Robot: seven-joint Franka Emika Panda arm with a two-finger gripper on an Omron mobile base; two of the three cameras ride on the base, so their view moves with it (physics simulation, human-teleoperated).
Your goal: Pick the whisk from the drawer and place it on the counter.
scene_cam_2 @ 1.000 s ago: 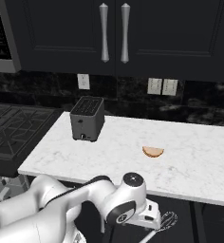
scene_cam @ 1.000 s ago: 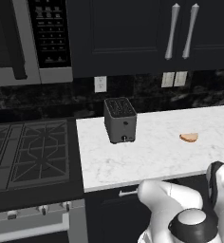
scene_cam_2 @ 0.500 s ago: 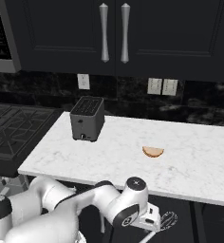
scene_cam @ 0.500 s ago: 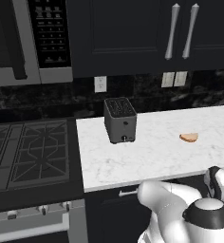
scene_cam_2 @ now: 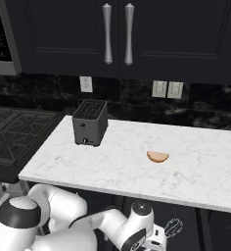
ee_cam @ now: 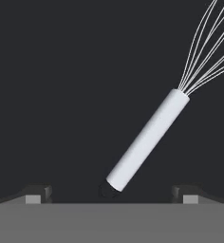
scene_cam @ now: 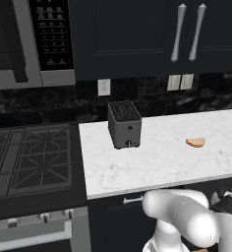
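Note:
The whisk (ee_cam: 149, 137) lies flat on the dark floor of the open drawer (ee_cam: 61, 95), its pale handle slanting up to the right and its thin wire loops fanning out toward the top right corner. My gripper (ee_cam: 111, 193) hovers just above the handle's lower end. It is open, with one fingertip on each side and nothing between them. In the right base view the whisk's wire head (scene_cam_2: 173, 227) shows beside my lowered hand, under the front edge of the white marble counter (scene_cam_2: 112, 169).
A dark toaster (scene_cam_2: 90, 122) stands on the counter's left part and a tan bread piece (scene_cam_2: 157, 157) lies near its middle. The black gas stove (scene_cam: 29, 157) adjoins the counter on the left. Dark cupboard doors with long handles (scene_cam_2: 117, 34) hang above.
My arm has dropped lower below the counter edge, down toward the whisk. The whisk, toaster and bread have not moved, and the jaws stayed wide.

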